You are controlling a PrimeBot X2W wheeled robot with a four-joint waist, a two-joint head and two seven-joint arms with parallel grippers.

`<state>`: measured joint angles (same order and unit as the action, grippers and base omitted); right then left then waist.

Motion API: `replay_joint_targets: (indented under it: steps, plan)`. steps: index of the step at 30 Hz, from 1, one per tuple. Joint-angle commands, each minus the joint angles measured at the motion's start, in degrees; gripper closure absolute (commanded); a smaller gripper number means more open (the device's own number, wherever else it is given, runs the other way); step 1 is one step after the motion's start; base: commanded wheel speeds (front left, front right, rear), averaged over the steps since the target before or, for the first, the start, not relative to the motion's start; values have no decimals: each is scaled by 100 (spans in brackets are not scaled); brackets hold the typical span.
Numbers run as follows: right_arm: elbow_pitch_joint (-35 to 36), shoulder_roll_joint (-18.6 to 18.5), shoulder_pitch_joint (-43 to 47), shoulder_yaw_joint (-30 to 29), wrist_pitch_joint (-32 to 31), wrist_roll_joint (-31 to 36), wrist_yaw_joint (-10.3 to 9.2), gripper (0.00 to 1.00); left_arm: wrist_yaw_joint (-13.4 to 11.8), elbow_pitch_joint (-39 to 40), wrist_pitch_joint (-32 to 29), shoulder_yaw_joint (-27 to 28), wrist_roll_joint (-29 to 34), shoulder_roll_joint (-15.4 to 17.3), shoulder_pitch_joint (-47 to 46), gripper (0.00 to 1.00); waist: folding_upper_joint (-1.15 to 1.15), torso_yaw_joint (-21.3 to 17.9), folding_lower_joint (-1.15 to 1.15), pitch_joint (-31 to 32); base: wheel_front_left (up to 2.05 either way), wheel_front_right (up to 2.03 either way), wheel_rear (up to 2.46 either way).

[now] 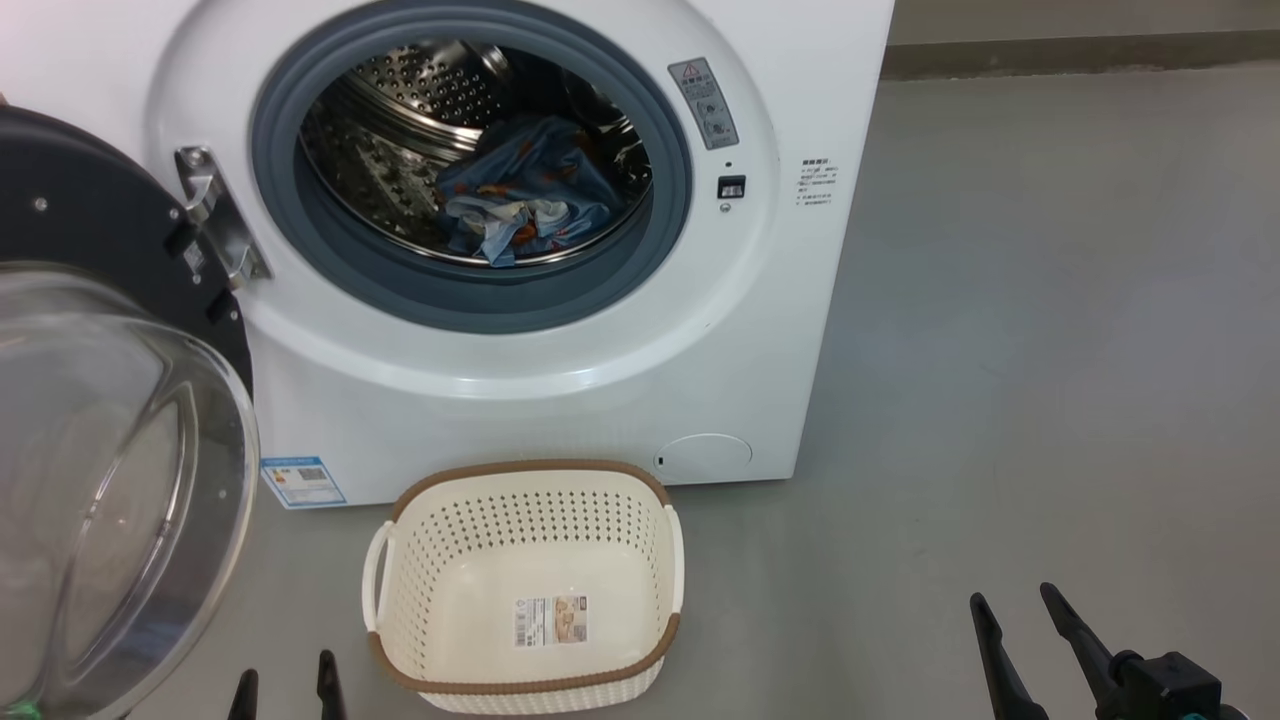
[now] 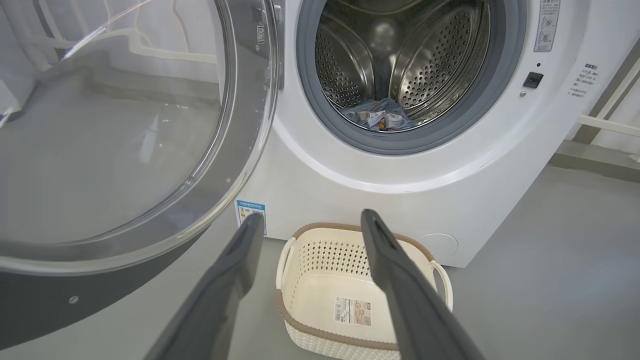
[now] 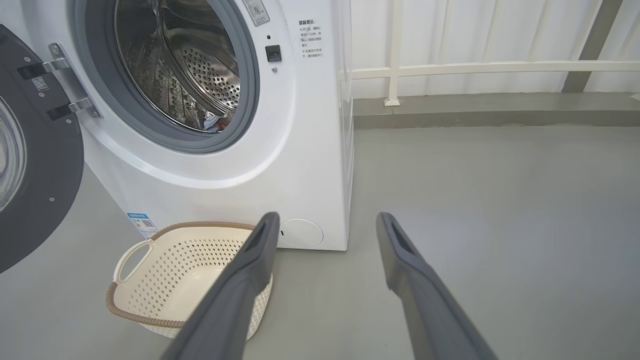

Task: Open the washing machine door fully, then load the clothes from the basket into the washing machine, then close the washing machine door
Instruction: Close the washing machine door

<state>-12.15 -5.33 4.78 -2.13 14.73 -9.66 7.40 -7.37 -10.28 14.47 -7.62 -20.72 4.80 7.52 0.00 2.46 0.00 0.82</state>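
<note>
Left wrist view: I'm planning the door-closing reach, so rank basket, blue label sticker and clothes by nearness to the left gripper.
From the left gripper:
1. basket, on the floor just ahead of it.
2. blue label sticker, low on the washer front, leftward.
3. clothes, deep in the drum.

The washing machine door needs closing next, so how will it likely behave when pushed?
The washing machine door probably swings rigidly as one piece on its metal hinge, not flexing. Its bulging glass looks heavy and smooth, so a push there may slip; the black ring seems safer.
</note>
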Motion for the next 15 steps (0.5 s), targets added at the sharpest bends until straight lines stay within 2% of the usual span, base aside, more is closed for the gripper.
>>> replay_joint_targets:
  steps: [1,15]
  plan:
    - [136,-35,-90,146,27,72,9,0,2,162,52,204,53,9,-87,0,0,-1,0,-3,-60,60,0]
    - [128,-26,-106,105,27,78,9,0,25,111,52,244,72,-41,-117,0,0,50,0,-3,-7,7,0]
